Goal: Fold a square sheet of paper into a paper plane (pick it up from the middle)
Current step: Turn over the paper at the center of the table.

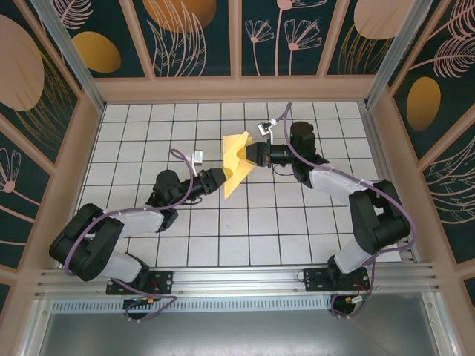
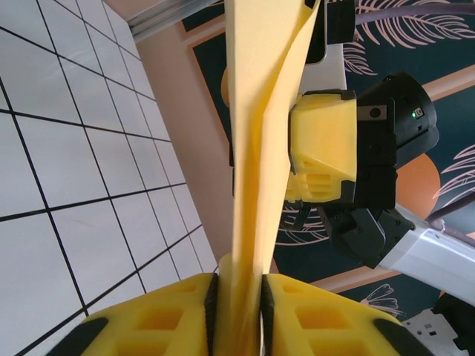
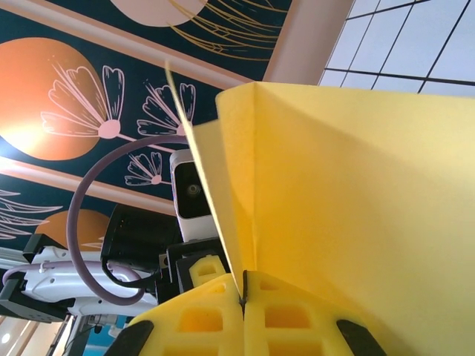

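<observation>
The left gripper (image 2: 237, 300) is closing around the folded paper (image 2: 252, 111) and the right gripper is clamped on it; its upper end runs out of the top of the left wrist view.

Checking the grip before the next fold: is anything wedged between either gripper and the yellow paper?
Nothing visible. The left gripper is closing on the yellow paper directly between its fingers, and the right gripper pinches it.
</observation>
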You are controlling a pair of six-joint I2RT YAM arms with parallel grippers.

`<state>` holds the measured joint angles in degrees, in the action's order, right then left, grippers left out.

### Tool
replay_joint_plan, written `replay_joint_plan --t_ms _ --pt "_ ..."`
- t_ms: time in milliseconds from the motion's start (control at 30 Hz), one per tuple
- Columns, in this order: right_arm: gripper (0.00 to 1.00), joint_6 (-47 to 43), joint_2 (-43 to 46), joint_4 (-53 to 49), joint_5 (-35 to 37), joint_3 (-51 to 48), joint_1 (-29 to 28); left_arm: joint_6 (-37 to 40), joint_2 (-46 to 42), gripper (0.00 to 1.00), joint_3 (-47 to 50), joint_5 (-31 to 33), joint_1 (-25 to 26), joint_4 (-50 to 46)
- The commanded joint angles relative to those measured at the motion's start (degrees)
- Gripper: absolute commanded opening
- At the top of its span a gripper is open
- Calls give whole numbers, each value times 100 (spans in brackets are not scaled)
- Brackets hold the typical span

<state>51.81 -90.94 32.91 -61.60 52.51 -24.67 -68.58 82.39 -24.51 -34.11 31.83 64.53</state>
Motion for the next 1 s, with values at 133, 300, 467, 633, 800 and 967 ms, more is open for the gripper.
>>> replay_joint_plan --t_ms 133,300,467,633,800,967 --pt "20 -512 77 -727 172 150 175 200 -38 10 -1 -76 -49 63" --pt "42 -1392 540 -2157 1099 314 313 722 -219 9 -148 179 -46 -896" --pt "63 -2094 1138 -3437 2845 185 399 1973 -567 9 -790 1297 -51 -3627" --pt "75 -2195 1507 -3699 3846 -254 413 3077 -750 10 -1715 3158 -49 -6402" --pt "87 -2140 1699 -3553 4069 -588 413 3536 -812 10 -2424 4697 -41 -8089" --pt "99 -2110 1685 -3491 4198 -626 420 3743 -563 9 -2980 5998 -24 -9271"
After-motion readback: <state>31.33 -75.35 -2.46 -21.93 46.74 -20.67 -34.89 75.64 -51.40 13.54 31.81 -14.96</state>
